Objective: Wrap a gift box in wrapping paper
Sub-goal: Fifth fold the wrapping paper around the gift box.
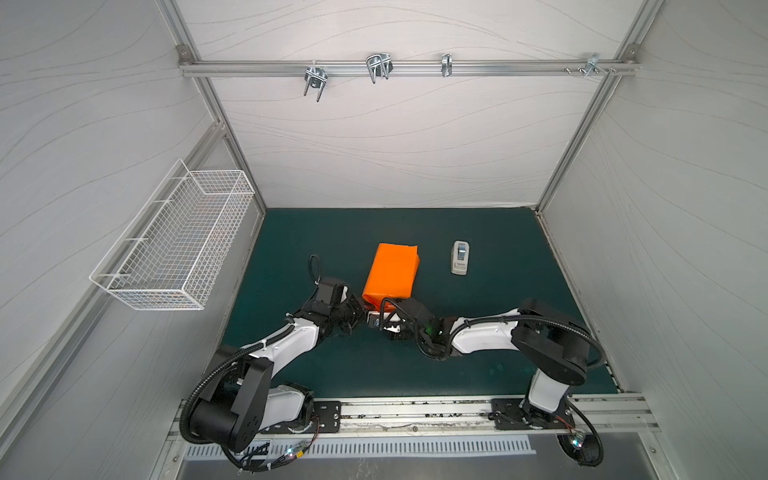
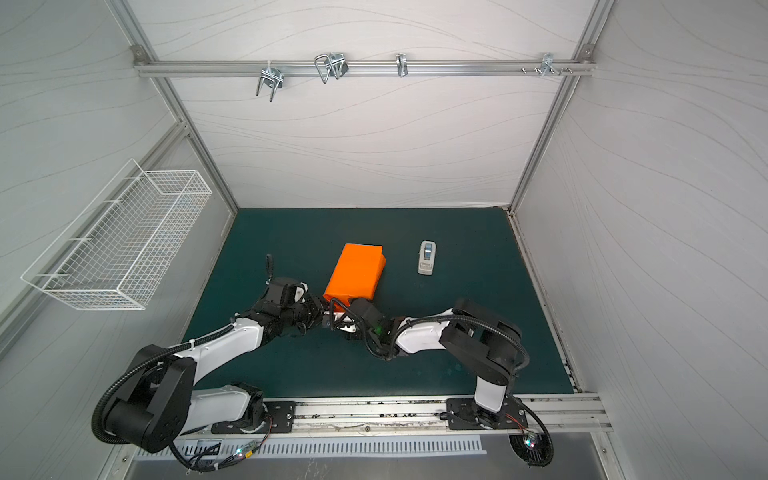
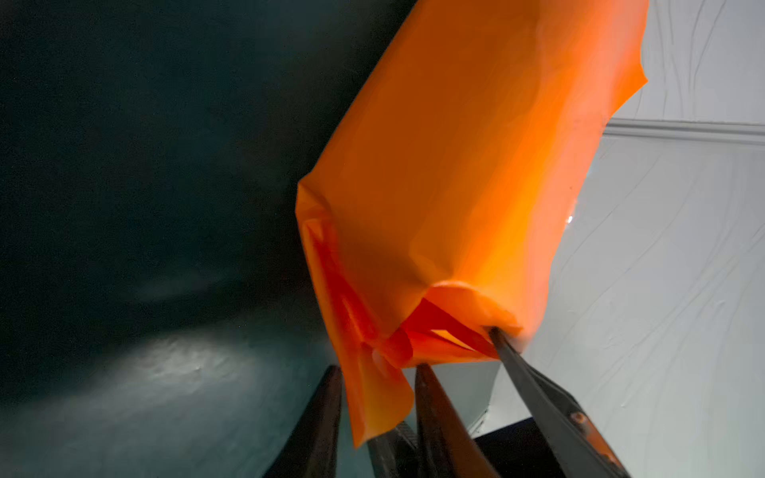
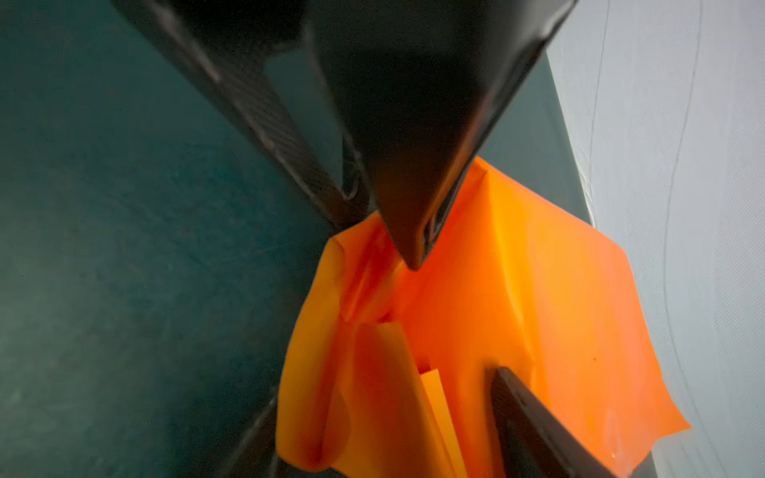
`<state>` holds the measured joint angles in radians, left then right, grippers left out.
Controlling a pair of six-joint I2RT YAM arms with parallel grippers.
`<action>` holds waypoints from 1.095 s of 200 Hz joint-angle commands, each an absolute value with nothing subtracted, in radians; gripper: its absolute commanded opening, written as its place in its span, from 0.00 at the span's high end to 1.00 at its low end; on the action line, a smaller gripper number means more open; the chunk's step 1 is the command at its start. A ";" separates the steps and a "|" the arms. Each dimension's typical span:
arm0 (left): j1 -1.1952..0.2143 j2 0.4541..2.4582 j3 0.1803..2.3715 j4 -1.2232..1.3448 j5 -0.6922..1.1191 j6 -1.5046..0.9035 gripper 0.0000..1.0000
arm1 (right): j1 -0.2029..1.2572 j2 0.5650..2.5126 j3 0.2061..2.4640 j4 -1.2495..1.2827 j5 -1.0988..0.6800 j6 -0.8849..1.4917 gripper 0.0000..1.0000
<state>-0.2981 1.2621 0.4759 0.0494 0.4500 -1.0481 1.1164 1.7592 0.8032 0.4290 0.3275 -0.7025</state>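
The orange wrapping paper (image 1: 392,268) (image 2: 357,268) lies folded into a long parcel on the green mat. The gift box is hidden inside it. Both grippers meet at the parcel's near end. My left gripper (image 3: 378,370) (image 1: 362,314) is open, and a loose paper flap (image 3: 381,405) hangs between its fingers. My right gripper (image 4: 385,387) (image 1: 380,321) stands open around the crumpled end folds (image 4: 372,393). One of its fingers (image 4: 530,414) touches the paper. That finger (image 3: 538,393) also shows against the parcel's end in the left wrist view.
A small white-grey tape dispenser (image 1: 460,257) (image 2: 427,257) stands on the mat (image 1: 498,332) right of the parcel. A white wire basket (image 1: 174,237) hangs on the left wall. A metal rail with hooks (image 1: 378,66) crosses the back wall.
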 commanded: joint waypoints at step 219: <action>-0.289 1.191 0.470 -0.092 0.327 -0.828 0.70 | 1.057 1.760 0.919 0.273 0.244 -0.608 0.61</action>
<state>-0.2825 1.1580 0.4519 -0.1925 0.3084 -0.8185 1.0615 1.7588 0.8982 0.2913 0.2638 -0.6178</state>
